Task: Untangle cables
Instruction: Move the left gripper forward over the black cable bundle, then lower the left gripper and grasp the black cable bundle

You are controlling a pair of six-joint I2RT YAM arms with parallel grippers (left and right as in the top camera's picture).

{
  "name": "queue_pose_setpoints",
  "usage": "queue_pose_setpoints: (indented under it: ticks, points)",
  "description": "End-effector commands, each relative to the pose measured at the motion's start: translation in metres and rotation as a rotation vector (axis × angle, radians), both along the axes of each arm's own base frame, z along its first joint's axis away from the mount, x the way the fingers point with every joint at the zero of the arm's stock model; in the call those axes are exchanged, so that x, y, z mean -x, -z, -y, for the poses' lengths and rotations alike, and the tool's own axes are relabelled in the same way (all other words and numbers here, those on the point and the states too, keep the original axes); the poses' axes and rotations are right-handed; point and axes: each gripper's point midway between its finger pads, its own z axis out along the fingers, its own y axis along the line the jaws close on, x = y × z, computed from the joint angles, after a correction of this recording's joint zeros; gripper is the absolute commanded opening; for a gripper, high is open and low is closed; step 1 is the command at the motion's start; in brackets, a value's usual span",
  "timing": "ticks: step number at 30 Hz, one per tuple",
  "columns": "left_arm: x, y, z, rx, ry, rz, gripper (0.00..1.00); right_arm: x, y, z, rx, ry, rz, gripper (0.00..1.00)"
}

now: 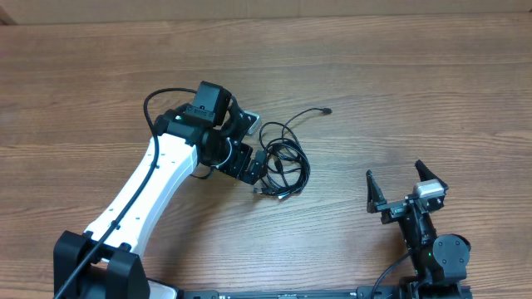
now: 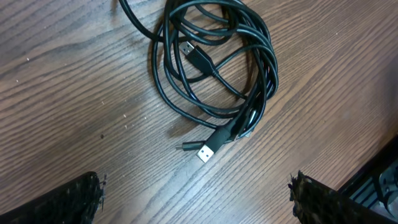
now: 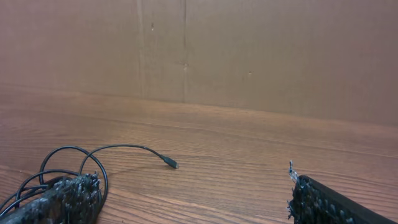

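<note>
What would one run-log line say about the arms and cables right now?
cables: one tangled coil | left gripper: open, over cables, holding nothing | right gripper: open, empty, away from cables

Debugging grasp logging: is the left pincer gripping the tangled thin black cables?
No: the left pincer is open, its fingertips clear of the tangled thin black cables.

Your overhead cam looks straight down at the table (image 1: 416, 83) from well up, with the left arm (image 1: 150, 191) and right arm (image 1: 428, 241) coming in from the lower edge. The left wrist cam sits close over the cables (image 2: 249, 118), facing down. The right wrist cam's low, looking across the table toward a brown wall (image 3: 249, 50). All three views share the cables, which sit lower left in the right wrist one.
</note>
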Motion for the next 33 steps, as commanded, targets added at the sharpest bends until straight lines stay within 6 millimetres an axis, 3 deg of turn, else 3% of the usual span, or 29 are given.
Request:
queue_pose_setpoints:
  ticks: [1,7,10,17,23,33]
  points:
    - [-0.006,-0.007,0.006,0.022,0.028,0.026,1.00,0.000,0.002,-0.001,0.001,-0.004,0.005,1.00]
    - [-0.012,-0.009,0.008,0.033,0.028,0.052,0.89,0.000,0.002,-0.001,0.001,-0.004,0.004,1.00]
    - [-0.010,-0.009,0.011,0.042,0.034,0.046,1.00,0.000,0.002,-0.001,0.001,-0.004,0.004,1.00]
    - [-0.010,-0.002,0.028,0.033,0.084,0.064,1.00,0.000,0.002,-0.001,0.001,-0.004,0.005,1.00]
    - [-0.013,0.023,0.046,0.027,0.104,0.029,0.99,0.000,0.002,-0.001,0.001,-0.004,0.004,1.00]
    - [-0.028,0.043,0.047,-0.005,0.030,0.024,1.00,0.000,0.002,-0.001,0.001,-0.004,0.004,1.00]
